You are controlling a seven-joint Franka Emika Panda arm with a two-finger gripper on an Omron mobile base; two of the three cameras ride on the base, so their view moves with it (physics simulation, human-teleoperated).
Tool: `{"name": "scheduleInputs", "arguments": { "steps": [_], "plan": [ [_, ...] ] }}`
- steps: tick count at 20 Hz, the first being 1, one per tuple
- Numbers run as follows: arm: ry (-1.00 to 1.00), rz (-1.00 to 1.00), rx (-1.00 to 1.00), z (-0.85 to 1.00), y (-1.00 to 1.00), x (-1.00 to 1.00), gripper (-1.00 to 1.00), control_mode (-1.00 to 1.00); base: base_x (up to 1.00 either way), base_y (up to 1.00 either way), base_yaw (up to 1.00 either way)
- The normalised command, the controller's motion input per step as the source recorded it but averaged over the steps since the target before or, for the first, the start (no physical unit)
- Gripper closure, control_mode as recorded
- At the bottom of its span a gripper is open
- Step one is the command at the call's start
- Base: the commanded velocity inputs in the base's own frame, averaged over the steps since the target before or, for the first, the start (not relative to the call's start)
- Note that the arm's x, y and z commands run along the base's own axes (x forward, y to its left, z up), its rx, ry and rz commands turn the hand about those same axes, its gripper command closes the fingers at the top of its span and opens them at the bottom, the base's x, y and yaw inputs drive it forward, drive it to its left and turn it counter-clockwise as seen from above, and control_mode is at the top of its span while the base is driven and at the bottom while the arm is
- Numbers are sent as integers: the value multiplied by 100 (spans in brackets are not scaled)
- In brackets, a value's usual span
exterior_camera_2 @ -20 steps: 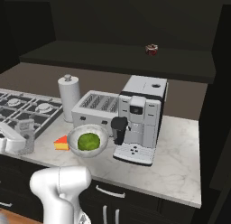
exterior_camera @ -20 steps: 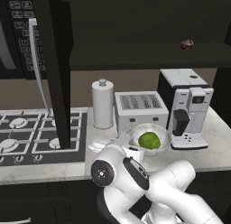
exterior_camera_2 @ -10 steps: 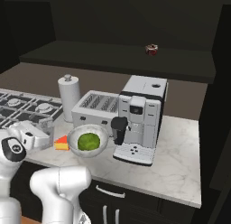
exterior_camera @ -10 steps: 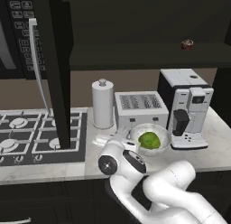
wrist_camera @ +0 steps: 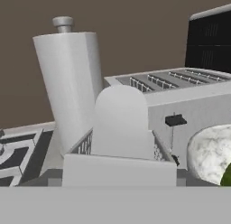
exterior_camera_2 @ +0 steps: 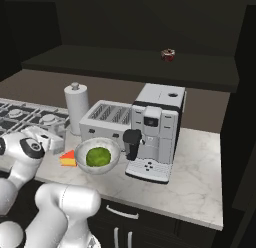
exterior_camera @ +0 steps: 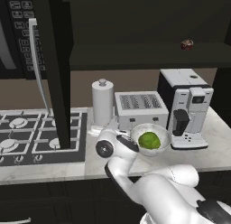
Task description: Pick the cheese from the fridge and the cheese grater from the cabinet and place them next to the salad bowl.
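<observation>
On the marble counter [exterior_camera_2: 200,177] the cheese grater [wrist_camera: 119,133] is seen upright against the hand camera, apparently held, though the gripper's closure cannot be told; the salad bowl [wrist_camera: 210,155] lies just right of it, cheese [exterior_camera_2: 68,159] beside the bowl.

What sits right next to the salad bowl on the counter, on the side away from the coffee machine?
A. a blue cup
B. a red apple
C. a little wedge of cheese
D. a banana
C: in the right base view a yellow-orange wedge of cheese lies on the counter beside the bowl, which has a green leafy ball inside it.
</observation>
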Motion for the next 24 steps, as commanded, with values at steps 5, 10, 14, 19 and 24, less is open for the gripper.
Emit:
{"name": "scheduleInputs", "arguments": {
  "steps": [5,10,14,19,24],
  "plan": [
    [0,-6,0,-12,24,5,100,-100,0,0,0],
    [2,-24,0,-39,-5,0,100,-100,0,0,0],
    [0,-12,0,-4,5,4,100,-100,0,0,0],
    [0,-8,0,0,15,10,100,-100,0,0,0],
    [0,-13,-8,-23,0,-26,100,-100,0,0,0]
  ]
}}
